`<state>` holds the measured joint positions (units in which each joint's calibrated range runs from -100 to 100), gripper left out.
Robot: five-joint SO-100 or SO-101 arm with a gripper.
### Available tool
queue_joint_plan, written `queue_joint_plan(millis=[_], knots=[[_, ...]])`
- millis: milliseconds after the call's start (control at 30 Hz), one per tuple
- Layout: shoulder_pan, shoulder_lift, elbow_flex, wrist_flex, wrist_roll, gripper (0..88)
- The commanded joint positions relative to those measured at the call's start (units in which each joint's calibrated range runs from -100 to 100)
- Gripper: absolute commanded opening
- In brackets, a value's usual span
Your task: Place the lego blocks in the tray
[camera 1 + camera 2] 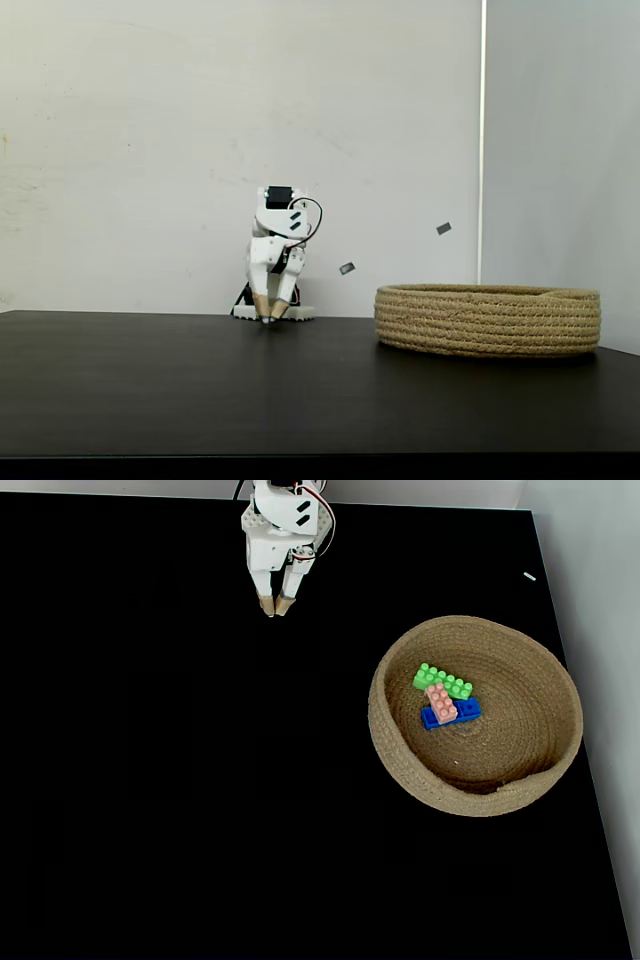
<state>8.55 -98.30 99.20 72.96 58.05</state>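
Observation:
The tray (520,770) is a round coiled tan rope basket on the right side of the black table; its outer wall (488,320) shows side-on in a fixed view. Inside it lie three lego blocks touching one another: a green one (443,681), a pale pink one (440,702) across it, and a blue one (450,714) under the pink. My gripper (276,610) is folded back near the arm's base, far left of the tray, tips (271,318) down at the table. Its fingers are together with nothing between them.
The black table (180,780) spreads wide to the left and front of the tray. A white wall (150,150) stands behind the arm. The table's right edge runs close beside the tray.

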Motion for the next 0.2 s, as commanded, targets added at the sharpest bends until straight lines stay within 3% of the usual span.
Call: queue_joint_plan(millis=[0, 67, 167], knots=[[-0.2, -0.4, 0.8, 0.3, -0.4, 0.0], [-0.2, -0.4, 0.8, 0.3, -0.9, 0.2], [-0.3, -0.4, 0.8, 0.3, -5.2, 4.8]])
